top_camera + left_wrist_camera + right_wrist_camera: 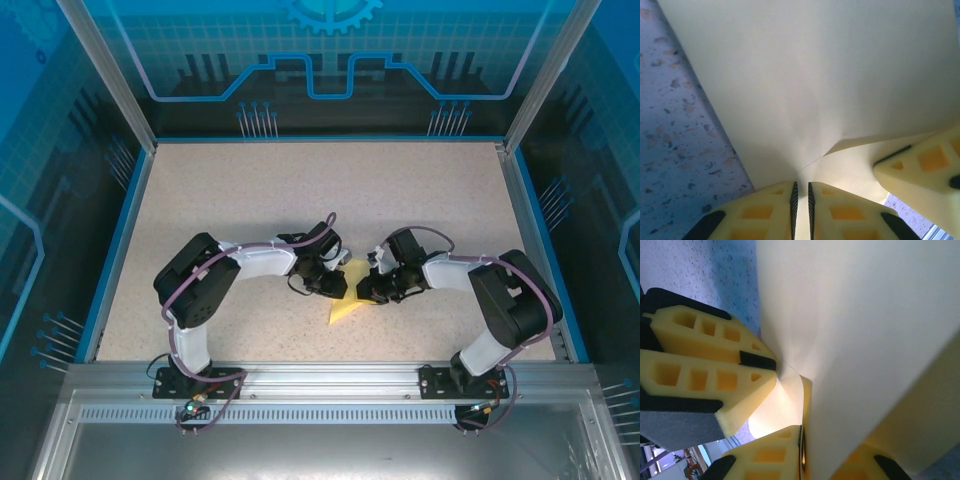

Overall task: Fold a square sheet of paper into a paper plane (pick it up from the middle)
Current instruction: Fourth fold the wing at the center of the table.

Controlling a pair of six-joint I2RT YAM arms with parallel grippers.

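The pale-yellow sheet of paper (349,296) is between both grippers near the table's middle front, partly folded, with a corner pointing down-left. My left gripper (333,284) is slightly open over the paper's edge; in the left wrist view the paper (805,90) lies beneath the nearly closed pads (794,200). My right gripper (371,288) is shut on the paper; in the right wrist view the sheet (860,340) runs up from its jaws, and the left gripper's fingers (710,365) touch it at the left. No finished plane shape is visible.
The speckled beige table (300,190) has a blue rim and transparent walls on aluminium posts (105,75). Both arm bases sit on the metal rail (320,385) at the near edge.
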